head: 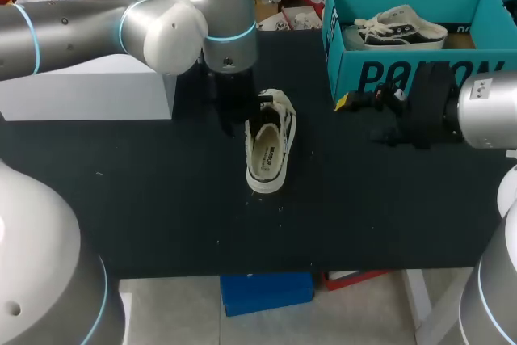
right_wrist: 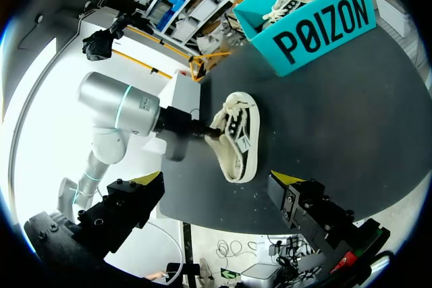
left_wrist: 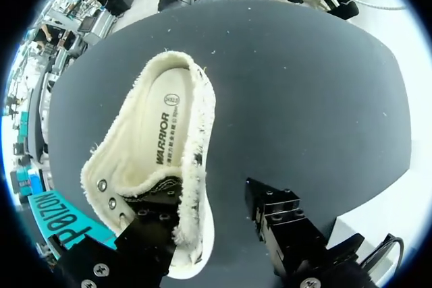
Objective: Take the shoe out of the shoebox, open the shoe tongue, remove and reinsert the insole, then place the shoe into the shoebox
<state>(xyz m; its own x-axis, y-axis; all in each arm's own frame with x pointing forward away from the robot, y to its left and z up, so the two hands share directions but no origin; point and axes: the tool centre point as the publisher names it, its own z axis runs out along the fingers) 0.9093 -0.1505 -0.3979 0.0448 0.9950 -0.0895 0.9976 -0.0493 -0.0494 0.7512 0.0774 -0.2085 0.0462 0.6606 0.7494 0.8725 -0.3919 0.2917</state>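
Arms come in from both sides over the black table (head: 161, 199) when seen from above. A white shoe (head: 271, 147) stands on its sole near the middle of the table, out of the box. The left hand (head: 242, 119) is down at the shoe's toe end, with a dark finger inside the shoe. The blue-green shoebox (head: 404, 62) sits open at the far right of the table, and a second shoe (head: 400, 28) lies in it. The right hand (head: 355, 103) hangs just in front of the shoebox, apart from the white shoe. A white box (head: 89, 94) sits at the far left. From the left wrist, the left hand (left_wrist: 212, 200) is partly open. One finger (left_wrist: 152, 231) is tucked inside the shoe (left_wrist: 202, 119) at its toe end. The other is outside and not touching it, so nothing is squeezed. The insole (left_wrist: 158, 133) lies flat inside the shoe. From the right wrist, the right hand (right_wrist: 216, 187) is spread wide with nothing in it. The shoe (right_wrist: 239, 136) is ahead of it with the left hand (right_wrist: 206, 133) at its toe end, and the shoebox (right_wrist: 317, 18) is farther on.
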